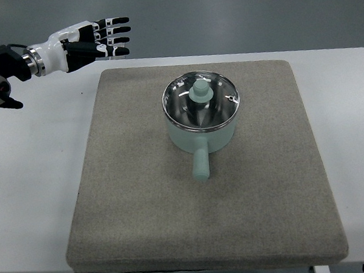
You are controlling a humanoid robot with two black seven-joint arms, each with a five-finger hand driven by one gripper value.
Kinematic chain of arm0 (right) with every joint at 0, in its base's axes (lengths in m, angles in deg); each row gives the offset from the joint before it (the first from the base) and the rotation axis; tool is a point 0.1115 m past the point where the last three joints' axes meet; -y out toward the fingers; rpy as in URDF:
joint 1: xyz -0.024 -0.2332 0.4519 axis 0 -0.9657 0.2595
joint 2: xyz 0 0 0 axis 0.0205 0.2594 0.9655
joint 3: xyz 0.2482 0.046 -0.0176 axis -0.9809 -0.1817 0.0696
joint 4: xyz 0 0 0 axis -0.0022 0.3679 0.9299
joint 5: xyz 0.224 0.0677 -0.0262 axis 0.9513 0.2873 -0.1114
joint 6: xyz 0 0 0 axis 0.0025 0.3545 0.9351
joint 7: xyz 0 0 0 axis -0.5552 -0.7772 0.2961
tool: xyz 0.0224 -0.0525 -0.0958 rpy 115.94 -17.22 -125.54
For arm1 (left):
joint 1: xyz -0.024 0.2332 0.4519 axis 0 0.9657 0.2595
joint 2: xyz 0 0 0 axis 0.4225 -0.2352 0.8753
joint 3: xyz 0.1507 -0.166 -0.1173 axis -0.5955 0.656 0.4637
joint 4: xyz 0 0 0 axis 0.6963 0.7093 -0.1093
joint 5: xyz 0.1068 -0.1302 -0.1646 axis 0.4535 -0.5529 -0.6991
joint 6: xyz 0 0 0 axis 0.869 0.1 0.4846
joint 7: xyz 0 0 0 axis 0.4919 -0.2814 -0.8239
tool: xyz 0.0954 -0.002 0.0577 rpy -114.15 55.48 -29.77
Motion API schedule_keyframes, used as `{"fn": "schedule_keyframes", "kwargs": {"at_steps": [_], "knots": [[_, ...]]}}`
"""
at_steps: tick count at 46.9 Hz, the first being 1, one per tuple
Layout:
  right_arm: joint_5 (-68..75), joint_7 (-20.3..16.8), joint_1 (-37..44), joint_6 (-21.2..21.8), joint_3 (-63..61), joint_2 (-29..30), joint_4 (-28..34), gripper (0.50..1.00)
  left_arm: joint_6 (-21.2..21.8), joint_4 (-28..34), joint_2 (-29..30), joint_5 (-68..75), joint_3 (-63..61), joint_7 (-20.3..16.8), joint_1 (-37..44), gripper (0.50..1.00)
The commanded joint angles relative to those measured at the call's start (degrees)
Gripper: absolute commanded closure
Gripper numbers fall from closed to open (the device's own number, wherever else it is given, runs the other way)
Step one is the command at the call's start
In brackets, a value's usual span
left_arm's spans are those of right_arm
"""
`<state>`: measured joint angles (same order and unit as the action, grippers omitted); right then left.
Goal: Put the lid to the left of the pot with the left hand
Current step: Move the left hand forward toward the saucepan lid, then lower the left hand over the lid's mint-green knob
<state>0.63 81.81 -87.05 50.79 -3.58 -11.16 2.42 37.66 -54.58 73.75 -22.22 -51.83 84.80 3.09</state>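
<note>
Reaching in from the upper left, your left hand [103, 39] hovers over the desk [37, 184] with its fingers stretched out flat, holding nothing, well apart from the pot [202, 134]. You can see the lid [200, 99] seated on the pale green pot, which stands on the grey mat [144, 206], handle pointing toward you.

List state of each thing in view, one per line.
lid: on the pot, knob up, not grasped
pot: upright on the mat, covered, handle toward the camera
left hand: open, fingers straight, empty, off the mat's far left corner
mat: flat on the table
right hand: not in view
</note>
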Motion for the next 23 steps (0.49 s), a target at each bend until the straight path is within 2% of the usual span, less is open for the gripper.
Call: {"fn": "schedule_keyframes", "kwargs": {"at_steps": [1, 23], "knots": [[0.0, 0.0, -0.02, 0.0, 0.08, 0.0, 0.0, 0.576, 0.01, -1.24, 0.05, 6.08, -0.23, 0.07, -1.54, 0.506], [0.0, 0.0, -0.02, 0.0, -0.01, 0.0, 0.0, 0.576, 0.01, -17.41, -0.04, 35.79, -0.32, 0.07, -5.32, 0.506]]}}
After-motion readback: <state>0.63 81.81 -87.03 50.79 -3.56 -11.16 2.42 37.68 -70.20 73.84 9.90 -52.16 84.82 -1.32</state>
